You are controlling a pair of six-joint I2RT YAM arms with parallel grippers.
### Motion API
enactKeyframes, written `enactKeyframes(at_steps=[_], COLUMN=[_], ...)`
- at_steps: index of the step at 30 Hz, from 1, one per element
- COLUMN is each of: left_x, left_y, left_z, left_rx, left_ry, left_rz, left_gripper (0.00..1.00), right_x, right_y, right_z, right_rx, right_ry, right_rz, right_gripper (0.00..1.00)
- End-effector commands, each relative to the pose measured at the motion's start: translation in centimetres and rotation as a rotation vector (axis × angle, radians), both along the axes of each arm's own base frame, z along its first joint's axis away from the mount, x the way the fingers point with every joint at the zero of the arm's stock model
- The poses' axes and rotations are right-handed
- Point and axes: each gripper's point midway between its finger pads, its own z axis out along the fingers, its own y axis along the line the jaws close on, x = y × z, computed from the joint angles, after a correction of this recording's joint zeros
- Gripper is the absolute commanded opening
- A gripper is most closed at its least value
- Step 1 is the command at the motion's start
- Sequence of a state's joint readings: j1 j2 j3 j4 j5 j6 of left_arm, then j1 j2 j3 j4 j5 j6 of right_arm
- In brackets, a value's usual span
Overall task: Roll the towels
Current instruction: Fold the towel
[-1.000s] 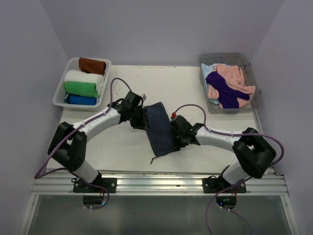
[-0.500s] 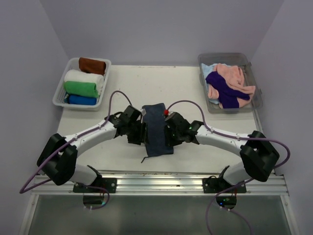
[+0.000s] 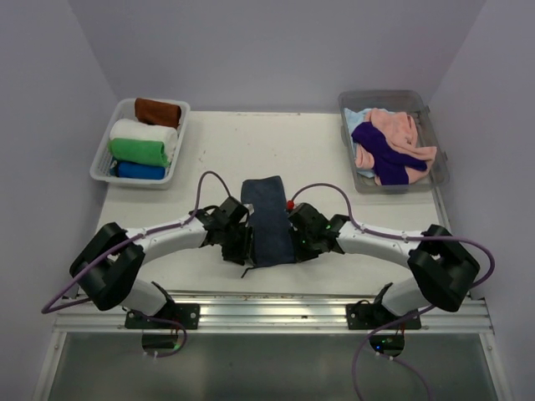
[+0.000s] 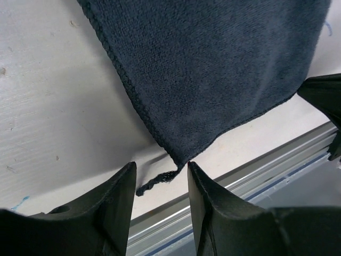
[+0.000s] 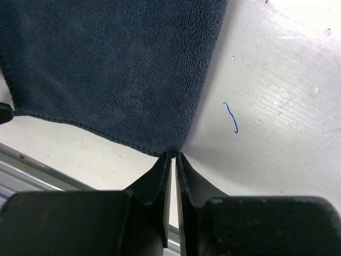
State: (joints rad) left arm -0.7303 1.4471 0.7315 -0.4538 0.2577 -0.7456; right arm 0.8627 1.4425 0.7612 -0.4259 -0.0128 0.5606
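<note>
1. The dark grey-blue towel [image 3: 267, 219] lies spread flat on the worktop [image 3: 334, 159]. It is midway between the side edges and close to the near edge, its long side running from near to far.
2. The left gripper [image 4: 160, 169] sits low at the towel's near left corner, its jaws standing apart. The corner and a loose thread [image 4: 152, 184] lie just at the gap, and nothing is pinched.
3. The right gripper [image 5: 171, 156] is at the near right corner, its jaws drawn almost together with only a slit between them. The tips meet the hem, but I cannot tell whether any cloth is caught.
4. In the far left corner a bin [image 3: 100, 160] holds four rolled cloths: a rust-brown towel [image 3: 157, 111], a white towel [image 3: 142, 131], a green towel [image 3: 138, 151] and a blue towel [image 3: 140, 170].
5. In the far right corner a clear bin [image 3: 440, 163] holds a loose heap: a purple towel [image 3: 384, 152], a pink towel [image 3: 394, 127] and a pale blue towel [image 3: 354, 117].
</note>
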Motion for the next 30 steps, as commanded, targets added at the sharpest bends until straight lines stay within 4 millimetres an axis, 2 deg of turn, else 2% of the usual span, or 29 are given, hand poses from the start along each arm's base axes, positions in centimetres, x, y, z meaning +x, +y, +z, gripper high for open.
enactKeyframes(at_steps=[1, 3, 4, 9, 10, 11, 14, 16, 24, 27, 30], left_x=[0.1, 0.2, 0.2, 0.4, 0.6, 0.6, 0.6, 0.5, 0.1, 0.3, 0.1], left_y=[-0.6, -0.7, -0.8, -0.9, -1.1, -1.2, -1.9, -2.0, -1.3, -0.9, -0.6], left_z=[-0.6, -0.6, -0.7, -0.8, -0.9, -1.2, -1.4, -1.8, -2.9, -3.0, -3.1], left_rx=[-0.011, -0.013, -0.014, -0.018, -0.023, -0.024, -0.053, -0.05, 0.008, 0.031, 0.041], left_ry=[-0.006, -0.004, -0.004, -0.006, -0.006, 0.001, 0.024, 0.039, 0.087, 0.087, 0.089], left_rz=[0.002, 0.006, 0.011, 0.026, 0.034, 0.04, 0.057, 0.065, 0.099, 0.126, 0.144], left_gripper=[0.46, 0.46, 0.46, 0.42, 0.41, 0.41, 0.37, 0.37, 0.24, 0.18, 0.17], right_x=[0.2, 0.0, 0.1, 0.8, 0.8, 0.9, 1.3, 1.2, 0.3, 0.6, 0.7], right_y=[0.2, 0.0, 0.1, -0.4, -0.6, -0.6, -1.0, -0.9, 0.3, 0.1, -0.1], right_z=[-1.7, -1.8, -1.2, 1.3, 1.6, 2.0, 2.1, 1.6, -1.1, -1.1, -0.9], right_rx=[-0.01, -0.018, -0.001, 0.02, 0.02, 0.026, 0.024, 0.033, 0.081, 0.075, 0.069], right_ry=[0.013, 0.022, 0.007, -0.066, -0.074, -0.088, -0.103, -0.088, -0.01, -0.026, -0.04], right_rz=[-0.005, -0.011, -0.019, -0.044, -0.048, -0.052, -0.086, -0.105, -0.131, -0.136, -0.13], right_gripper=[0.09, 0.06, 0.06, 0.15, 0.18, 0.27, 0.44, 0.49, 0.45, 0.4, 0.42])
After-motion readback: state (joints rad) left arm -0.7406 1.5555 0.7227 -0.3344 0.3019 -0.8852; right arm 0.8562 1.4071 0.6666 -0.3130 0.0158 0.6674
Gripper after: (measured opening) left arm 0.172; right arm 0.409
